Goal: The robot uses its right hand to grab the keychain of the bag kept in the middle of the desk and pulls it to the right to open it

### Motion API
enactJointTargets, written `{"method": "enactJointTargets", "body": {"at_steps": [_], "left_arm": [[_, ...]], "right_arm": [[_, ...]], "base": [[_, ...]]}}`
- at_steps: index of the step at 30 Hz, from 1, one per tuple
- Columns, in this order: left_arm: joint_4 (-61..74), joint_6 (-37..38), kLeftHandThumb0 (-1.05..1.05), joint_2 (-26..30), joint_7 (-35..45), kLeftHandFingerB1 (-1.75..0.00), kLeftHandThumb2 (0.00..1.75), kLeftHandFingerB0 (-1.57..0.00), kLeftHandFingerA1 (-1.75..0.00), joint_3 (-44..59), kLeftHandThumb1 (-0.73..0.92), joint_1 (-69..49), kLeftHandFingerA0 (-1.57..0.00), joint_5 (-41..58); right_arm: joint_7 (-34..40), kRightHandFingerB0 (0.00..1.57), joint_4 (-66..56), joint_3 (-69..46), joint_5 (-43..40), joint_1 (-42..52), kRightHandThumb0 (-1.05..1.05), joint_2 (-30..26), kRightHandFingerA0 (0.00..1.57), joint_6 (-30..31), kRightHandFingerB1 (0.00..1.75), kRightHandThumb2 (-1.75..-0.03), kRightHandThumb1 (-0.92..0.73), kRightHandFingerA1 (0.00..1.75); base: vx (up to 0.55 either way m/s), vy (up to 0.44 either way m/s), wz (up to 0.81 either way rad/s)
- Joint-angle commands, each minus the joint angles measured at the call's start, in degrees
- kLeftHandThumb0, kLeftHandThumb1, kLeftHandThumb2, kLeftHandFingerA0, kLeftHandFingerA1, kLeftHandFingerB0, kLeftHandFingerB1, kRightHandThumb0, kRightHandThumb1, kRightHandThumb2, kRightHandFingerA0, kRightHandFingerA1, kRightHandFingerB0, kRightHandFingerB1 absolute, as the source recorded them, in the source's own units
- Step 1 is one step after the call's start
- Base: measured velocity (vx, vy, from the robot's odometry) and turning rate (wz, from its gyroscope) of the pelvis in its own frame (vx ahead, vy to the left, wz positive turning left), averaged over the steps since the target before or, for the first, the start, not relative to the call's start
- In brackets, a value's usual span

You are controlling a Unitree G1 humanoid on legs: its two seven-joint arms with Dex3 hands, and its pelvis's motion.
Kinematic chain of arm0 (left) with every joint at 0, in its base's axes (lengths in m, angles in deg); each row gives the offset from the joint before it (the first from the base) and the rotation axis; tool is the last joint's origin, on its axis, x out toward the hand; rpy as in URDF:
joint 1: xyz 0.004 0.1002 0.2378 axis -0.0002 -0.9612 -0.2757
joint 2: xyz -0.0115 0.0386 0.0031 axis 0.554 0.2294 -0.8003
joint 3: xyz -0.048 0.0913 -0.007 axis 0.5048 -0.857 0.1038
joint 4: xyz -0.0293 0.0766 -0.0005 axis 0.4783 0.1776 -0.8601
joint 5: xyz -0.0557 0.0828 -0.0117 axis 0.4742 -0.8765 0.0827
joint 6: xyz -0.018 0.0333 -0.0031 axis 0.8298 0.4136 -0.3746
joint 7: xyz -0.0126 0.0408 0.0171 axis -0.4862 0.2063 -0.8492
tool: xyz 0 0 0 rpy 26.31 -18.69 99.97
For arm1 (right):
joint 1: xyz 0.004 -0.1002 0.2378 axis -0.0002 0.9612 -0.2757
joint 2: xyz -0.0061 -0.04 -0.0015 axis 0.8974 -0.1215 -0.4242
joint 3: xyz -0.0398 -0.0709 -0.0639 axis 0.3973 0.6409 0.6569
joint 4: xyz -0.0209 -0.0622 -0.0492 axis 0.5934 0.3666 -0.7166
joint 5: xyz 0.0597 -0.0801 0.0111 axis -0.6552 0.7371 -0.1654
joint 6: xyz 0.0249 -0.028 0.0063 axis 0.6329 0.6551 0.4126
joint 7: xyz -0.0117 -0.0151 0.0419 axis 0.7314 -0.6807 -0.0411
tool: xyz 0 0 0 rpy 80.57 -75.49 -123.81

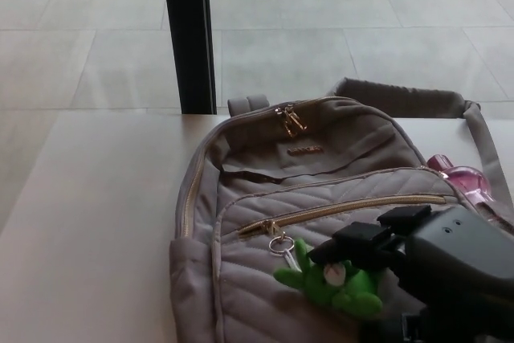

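Note:
A grey quilted backpack (pixel 321 158) lies flat in the middle of the desk (pixel 96 214). The gold zipper (pixel 361 206) of its front pocket is closed, with the pull and a metal ring (pixel 280 244) at the left end. A green plush keychain (pixel 333 285) hangs from that ring. My right hand (pixel 418 263) comes in from the lower right. Its black fingers (pixel 353 245) lie over the top of the plush and appear closed on it. The underside of the grip is hidden. My left hand does not show.
A pink object (pixel 462 178) peeks out beside the bag's right edge. The bag's shoulder strap (pixel 401 98) trails off the far right. A black post (pixel 186 34) stands behind the desk's far edge, with tiled floor beyond it.

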Motion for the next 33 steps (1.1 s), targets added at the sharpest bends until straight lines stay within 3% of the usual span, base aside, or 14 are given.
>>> {"method": "enactJointTargets", "body": {"at_steps": [1, 5, 7, 8, 14, 15, 17, 22, 23, 24, 25, 26, 30, 33], "left_arm": [[-0.3, 1.2, -0.68, 0.5, -1.0, -0.40, 0.67, -0.50, -0.55, 0.0, 0.89, -0.4, -0.61, 0.4], [-0.1, 0.9, -0.67, 0.5, -0.7, -0.41, 0.67, -0.50, -0.54, -0.1, 0.90, -0.4, -0.58, 0.4], [-0.4, 0.7, -0.68, 0.6, -0.9, -0.40, 0.67, -0.50, -0.54, -0.2, 0.90, -0.2, -0.60, 0.2], [-0.5, 0.9, -0.69, 0.5, -0.7, -0.41, 0.67, -0.50, -0.55, -0.1, 0.90, -0.1, -0.61, 0.3], [-0.6, 1.2, -0.70, 0.3, -0.1, -0.40, 0.67, -0.49, -0.54, 0.1, 0.91, -0.2, -0.59, 0.5], [-0.5, 1.5, -0.69, 0.3, 0.0, -0.40, 0.67, -0.50, -0.54, 0.1, 0.91, -0.3, -0.59, 0.6], [-0.8, 1.7, -0.70, 0.3, -0.4, -0.40, 0.68, -0.51, -0.54, -0.1, 0.91, -0.6, -0.60, 0.2], [-0.8, 1.9, -0.72, 0.2, 0.1, -0.39, 0.68, -0.49, -0.53, 0.1, 0.92, -0.9, -0.59, 0.5], [-0.1, 2.6, -0.69, 0.2, 0.5, -0.54, 1.13, -0.40, -0.62, -0.3, 0.75, -1.3, -0.50, 0.2], [0.2, 2.9, -0.69, 0.3, 0.6, -0.54, 1.13, -0.40, -0.62, -0.5, 0.75, -1.5, -0.50, 0.1], [0.2, 2.9, -0.74, 0.2, 0.5, -0.41, 0.74, -0.45, -0.53, -0.5, 0.92, -1.5, -0.55, 0.2], [0.1, 2.9, -0.77, 0.1, 0.5, -0.41, 0.75, -0.45, -0.54, -0.3, 0.92, -1.4, -0.54, 0.4], [0.1, 3.4, -0.79, 0.1, 0.8, -0.41, 0.76, -0.45, -0.55, 0.1, 0.92, -1.4, -0.56, 0.8], [0.4, 3.8, -0.81, 0.0, 0.6, -0.42, 0.82, -0.44, -0.55, 0.0, 0.92, -1.6, -0.54, 0.8]], "right_arm": [[1.1, 0.60, 3.9, 0.6, 3.5, 2.7, -0.49, -1.0, 1.01, -2.6, 0.54, -0.61, -0.70, 1.26], [2.2, 0.62, 4.8, -0.1, 5.9, 2.8, -0.47, -2.0, 1.01, -3.9, 0.53, -0.62, -0.69, 1.40], [4.2, 0.64, 6.4, -0.7, 7.5, 3.1, -0.45, -3.0, 1.02, -5.7, 0.54, -0.62, -0.71, 1.59], [5.2, 0.66, 7.2, -0.8, 8.1, 3.2, -0.41, -3.3, 1.03, -6.7, 0.58, -0.70, -0.69, 1.72], [7.8, 0.84, 9.2, -0.7, 10.3, 4.2, -0.36, -3.4, 1.04, -8.2, 0.68, -0.77, -0.72, 1.75], [10.1, 0.91, 10.5, -0.7, 10.1, 4.4, -0.31, -2.9, 1.07, -9.6, 0.84, -0.90, -0.63, 1.75], [11.9, 0.89, 10.9, -0.6, 10.0, 5.3, -0.34, -2.0, 1.10, -10.2, 1.01, -0.94, -0.63, 1.75], [16.8, 0.80, 12.5, -0.2, 9.2, 5.7, -0.41, 1.1, 1.12, -12.5, 1.19, -0.86, -0.67, 1.75], [17.5, 0.81, 12.4, 0.0, 9.1, 6.0, -0.38, 2.0, 1.14, -12.8, 1.34, -1.09, -0.63, 1.75], [17.9, 0.81, 12.3, 0.0, 9.0, 6.1, -0.38, 2.4, 1.14, -13.0, 1.34, -1.09, -0.63, 1.75], [18.4, 0.85, 12.6, 0.0, 8.8, 6.2, -0.36, 2.8, 1.15, -13.4, 1.36, -1.11, -0.61, 1.75], [19.5, 0.83, 12.8, 0.0, 8.6, 6.4, -0.39, 3.4, 1.13, -14.0, 1.34, -1.05, -0.64, 1.75], [21.6, 0.83, 13.3, -0.1, 8.6, 7.0, -0.42, 5.0, 1.12, -15.0, 1.39, -1.09, -0.62, 1.75], [24.4, 0.78, 13.4, -0.5, 9.2, 8.0, -0.38, 7.3, 1.09, -15.0, 1.56, -1.22, -0.52, 1.75]], "base": [[0.00, 0.000, 0.00], [0.00, 0.000, 0.00], [0.00, 0.000, 0.00], [0.00, 0.000, 0.00], [0.00, 0.000, 0.00], [0.00, 0.000, 0.00], [0.00, 0.000, 0.00], [0.00, 0.000, 0.00], [0.00, 0.000, 0.00], [0.00, 0.000, 0.00], [0.00, 0.000, 0.00], [0.00, 0.000, 0.00], [0.00, 0.000, 0.00], [0.00, 0.000, 0.00]]}}
